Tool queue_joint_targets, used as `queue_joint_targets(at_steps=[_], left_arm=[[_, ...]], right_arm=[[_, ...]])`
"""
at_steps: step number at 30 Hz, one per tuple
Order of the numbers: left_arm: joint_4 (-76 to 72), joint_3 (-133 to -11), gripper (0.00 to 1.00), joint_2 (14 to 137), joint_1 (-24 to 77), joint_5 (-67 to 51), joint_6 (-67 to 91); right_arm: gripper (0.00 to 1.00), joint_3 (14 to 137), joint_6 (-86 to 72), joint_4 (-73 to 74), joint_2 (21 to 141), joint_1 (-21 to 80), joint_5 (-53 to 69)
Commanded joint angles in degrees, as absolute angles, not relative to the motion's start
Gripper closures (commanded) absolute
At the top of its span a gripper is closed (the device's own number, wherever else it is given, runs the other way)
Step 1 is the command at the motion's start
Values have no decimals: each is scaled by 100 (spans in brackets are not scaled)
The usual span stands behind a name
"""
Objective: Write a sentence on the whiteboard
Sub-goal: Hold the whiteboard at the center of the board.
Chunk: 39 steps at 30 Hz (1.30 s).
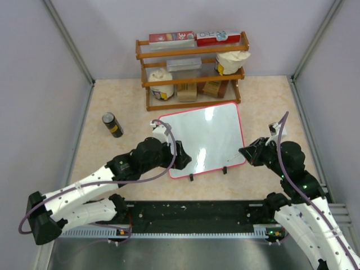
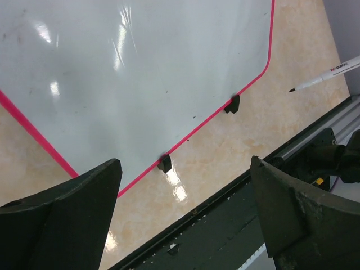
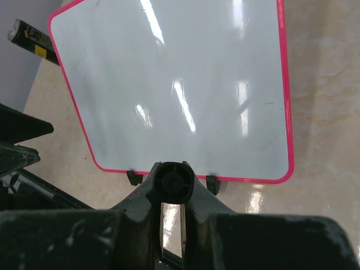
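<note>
The whiteboard (image 1: 205, 140) is lying flat near the middle of the beige tabletop (image 1: 270, 101), just in front of a wooden rack (image 1: 191, 54) that is holding boxes and wrapped containers. The board is sitting slightly rotated. Its two black tabs (image 2: 232, 104) are facing the arm bases. Its white surface is reflecting overhead light in bright streaks.

The left gripper (image 1: 183, 159) is positioned at the board's near-left corner. Its jaws are standing wide apart and are holding nothing. In the left wrist view, the two dark fingers (image 2: 73, 216) are framing the red border and one tab. Neither finger is touching the board.

The right gripper (image 1: 246, 153) is positioned just beside the board's near-right corner. Its jaws are clamping a marker (image 1: 233, 159) between them. The marker is white with a black tip, and the tip is pointing toward the board's near edge, close to the right-hand tab. In the left wrist view, the tip is hanging above the tabletop, apart from the red border. In the right wrist view, the marker's round black rear end is facing the camera.

A dark can (image 1: 112, 125) with a yellow band is sitting on the tabletop, to the left of the board and apart from it.
</note>
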State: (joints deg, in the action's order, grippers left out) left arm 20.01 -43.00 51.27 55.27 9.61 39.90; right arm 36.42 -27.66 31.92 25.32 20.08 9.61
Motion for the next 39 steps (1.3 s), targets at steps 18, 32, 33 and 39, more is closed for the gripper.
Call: queue_joint_targets(at_steps=[18, 32, 33, 39], left_arm=[[1388, -4343, 1, 5196, 2112, -2276, 2962], [1230, -3533, 1, 4386, 817, -3129, 3287], [1213, -3498, 1, 4342, 817, -3138, 3296], [1318, -3489, 1, 4210, 782, -3234, 3182]], right_arm=[[100, 3533, -2637, 1881, 3207, 1969, 1301], [100, 3489, -2628, 1608, 3419, 1969, 1336], [100, 3489, -2637, 1600, 3410, 1969, 1336], [100, 3489, -2646, 1617, 3384, 1969, 1301]])
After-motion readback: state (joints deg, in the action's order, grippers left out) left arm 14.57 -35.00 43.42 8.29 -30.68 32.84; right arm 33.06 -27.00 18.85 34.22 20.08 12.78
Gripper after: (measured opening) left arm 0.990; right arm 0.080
